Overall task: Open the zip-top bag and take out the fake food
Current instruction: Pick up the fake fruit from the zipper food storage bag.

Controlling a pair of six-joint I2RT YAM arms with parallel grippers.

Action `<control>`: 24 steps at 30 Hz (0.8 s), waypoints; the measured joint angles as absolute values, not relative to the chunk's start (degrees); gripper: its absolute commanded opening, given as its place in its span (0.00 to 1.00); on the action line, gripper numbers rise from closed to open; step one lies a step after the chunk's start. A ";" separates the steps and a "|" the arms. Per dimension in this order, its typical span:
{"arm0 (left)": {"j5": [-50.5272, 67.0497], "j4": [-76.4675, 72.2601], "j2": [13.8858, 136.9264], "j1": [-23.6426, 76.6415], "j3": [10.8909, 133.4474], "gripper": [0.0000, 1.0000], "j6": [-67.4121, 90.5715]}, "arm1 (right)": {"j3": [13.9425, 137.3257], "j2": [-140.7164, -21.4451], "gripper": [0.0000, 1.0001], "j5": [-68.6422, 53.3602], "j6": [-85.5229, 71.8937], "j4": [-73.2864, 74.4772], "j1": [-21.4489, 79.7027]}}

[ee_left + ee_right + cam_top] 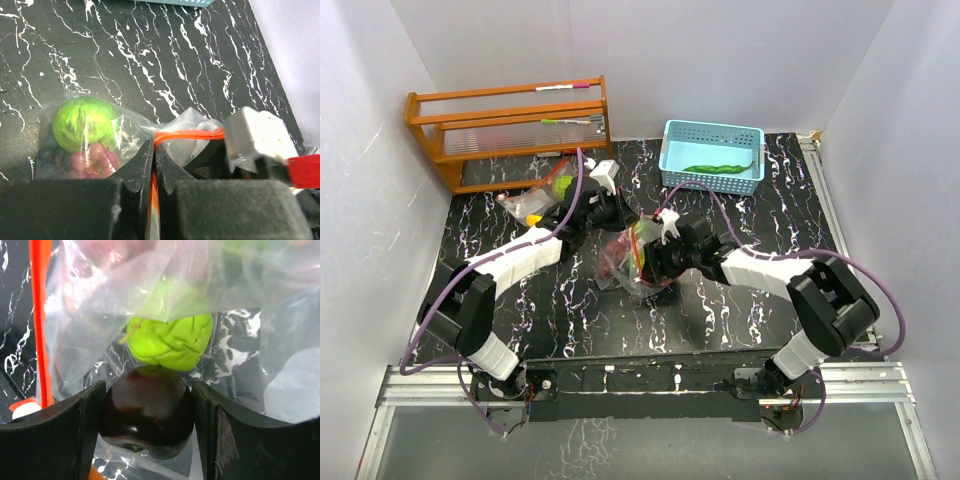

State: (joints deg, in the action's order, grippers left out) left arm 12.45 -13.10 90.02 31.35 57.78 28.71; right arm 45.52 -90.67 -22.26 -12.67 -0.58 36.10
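**Zip-top bag** [632,262] at the middle of the table [570,310], between the two arms. Left end effector [152,147]: fingers pressed together on the bag's orange zip strip [190,134]. Right end effector [148,390]: clamped on a dark round piece [147,415], a finger against each side of it. A bumpy lime-green ball [170,340] lies just beyond it under the clear plastic. A long green vegetable [715,168] lies in the light-blue basket [712,127] at the table's far edge, right of middle. A wooden rack [510,125] stands at the far left corner.
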 measured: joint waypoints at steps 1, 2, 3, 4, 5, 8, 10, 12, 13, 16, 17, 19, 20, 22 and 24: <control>12.45 -13.23 90.02 31.35 57.89 0.00 28.58 | 45.52 -89.41 0.48 -21.21 -12.86 -0.12 36.05; 12.49 -13.30 90.02 31.35 58.06 0.00 28.53 | 45.52 -88.20 0.48 -20.29 -13.17 0.16 35.97; 12.56 -13.39 90.02 31.38 58.19 0.00 28.51 | 45.52 -87.07 0.48 -19.38 -13.50 0.30 35.83; 12.62 -13.65 90.02 31.35 58.28 0.00 28.51 | 45.52 -85.97 0.48 -18.41 -13.78 0.40 35.55; 12.67 -13.85 90.02 31.35 58.30 0.00 28.51 | 45.52 -85.01 0.48 -17.56 -14.09 0.51 35.24; 12.93 -14.24 90.02 31.35 58.28 0.00 28.56 | 45.52 -81.91 0.48 -13.80 -15.42 1.61 33.71; 13.74 -14.87 90.02 31.51 58.28 0.00 28.64 | 45.52 -80.09 0.47 -11.57 -16.40 1.74 33.06; 14.33 -15.44 90.02 31.75 58.06 0.00 28.75 | 45.50 -78.00 0.48 -9.43 -17.50 1.50 32.60; 14.50 -15.70 90.02 31.75 57.89 0.00 28.84 | 45.50 -76.79 0.48 -8.64 -18.13 1.26 32.18; 15.31 -16.78 90.02 31.75 57.08 0.00 29.36 | 45.54 -74.72 0.48 -7.42 -18.59 0.36 30.74; 15.75 -17.10 90.02 31.79 56.88 0.00 29.63 | 45.56 -74.54 0.48 -7.18 -18.59 -0.19 30.24; 16.23 -18.00 90.02 31.79 56.49 0.00 30.20 | 45.63 -74.52 0.48 -6.83 -18.57 -1.39 29.52; 16.40 -18.33 90.02 31.79 56.34 0.00 30.44 | 45.63 -74.52 0.48 -6.79 -18.57 -1.83 29.32; 16.64 -18.90 90.04 31.79 56.03 0.00 30.85 | 45.63 -74.65 0.48 -6.85 -18.61 -3.49 29.04; 16.78 -19.25 90.35 31.79 56.03 0.00 30.94 | 45.65 -75.26 0.48 -7.44 -19.25 -5.72 28.82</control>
State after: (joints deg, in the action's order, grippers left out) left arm 16.78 -19.25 90.35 31.79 56.03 30.94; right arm 45.65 -75.26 -7.44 -19.25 -5.72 28.82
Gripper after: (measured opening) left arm 0.009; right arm 0.670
